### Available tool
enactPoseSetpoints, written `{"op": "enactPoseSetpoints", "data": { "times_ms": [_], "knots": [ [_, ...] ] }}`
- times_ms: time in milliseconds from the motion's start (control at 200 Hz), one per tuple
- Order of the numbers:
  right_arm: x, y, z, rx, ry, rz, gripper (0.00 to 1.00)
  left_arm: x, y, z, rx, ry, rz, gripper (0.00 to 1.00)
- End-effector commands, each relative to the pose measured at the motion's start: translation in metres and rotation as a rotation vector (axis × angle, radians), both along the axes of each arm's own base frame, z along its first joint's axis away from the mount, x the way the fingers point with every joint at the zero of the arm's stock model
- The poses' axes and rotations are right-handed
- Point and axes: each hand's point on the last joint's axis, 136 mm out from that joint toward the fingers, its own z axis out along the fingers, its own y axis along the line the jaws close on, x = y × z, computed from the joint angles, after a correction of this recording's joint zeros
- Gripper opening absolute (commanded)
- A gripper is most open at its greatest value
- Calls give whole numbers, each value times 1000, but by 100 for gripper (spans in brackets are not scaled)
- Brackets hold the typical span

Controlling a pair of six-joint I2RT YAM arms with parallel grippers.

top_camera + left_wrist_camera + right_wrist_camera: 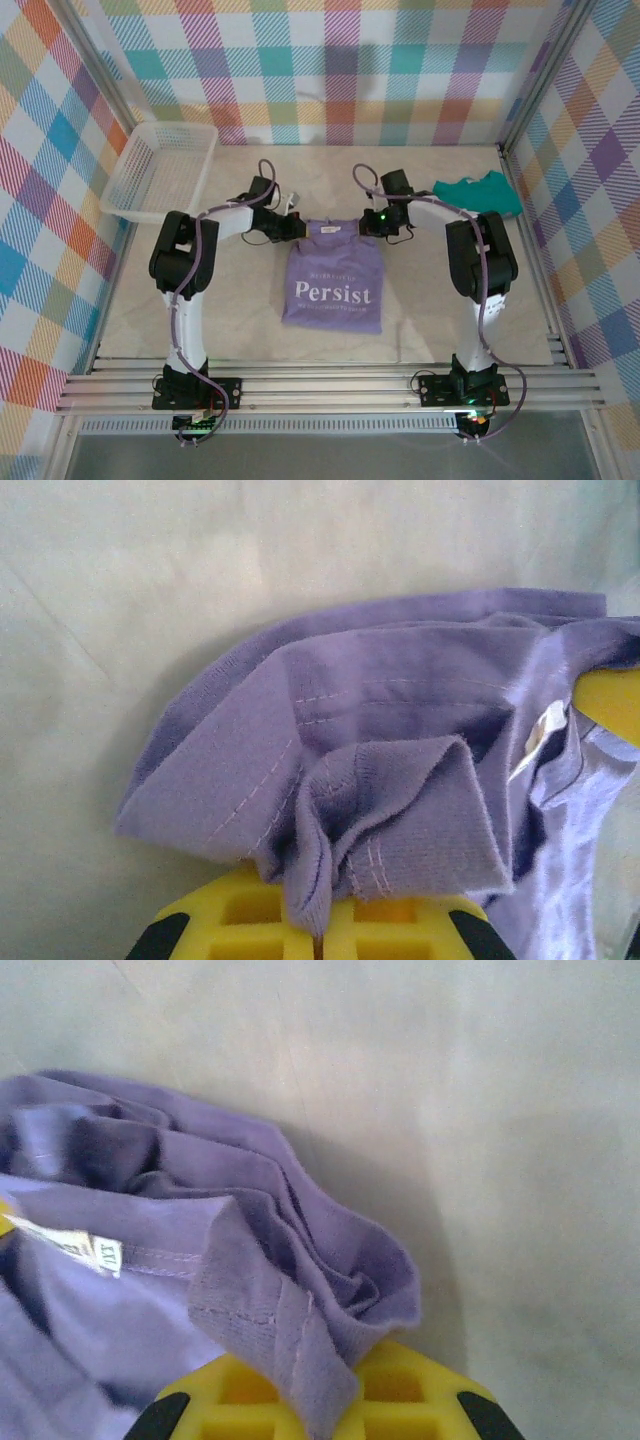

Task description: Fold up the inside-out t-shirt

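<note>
Flanking the t-shirt [333, 285], apart, sit a basket [160, 172] and seemingly crumpled teal garment [478, 192].

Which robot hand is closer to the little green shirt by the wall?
Right. The right gripper pinches the purple t-shirt at its top corner on the side toward the green shirt. The left gripper pinches the opposite top corner, farther away.
</note>
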Motion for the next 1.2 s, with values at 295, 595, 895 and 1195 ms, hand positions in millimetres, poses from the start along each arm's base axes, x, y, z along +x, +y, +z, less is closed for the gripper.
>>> {"op": "enactPoseSetpoints", "data": {
  "times_ms": [295, 595, 895, 1195],
  "knots": [
    [99, -5, 252, 239, -701, 95, 0, 99, 10, 237, -190, -485, 81, 0],
    [14, -3, 215, 291, -652, 146, 0, 5, 4, 205, -185, -474, 54, 0],
    [-110, 1, 90, 279, -259, 112, 0, -130, -13, 89, -110, -237, 6, 0],
    [-112, -4, 76, 161, -213, 89, 0, -120, 1, 96, 12, -307, 85, 0]
  ]
}}
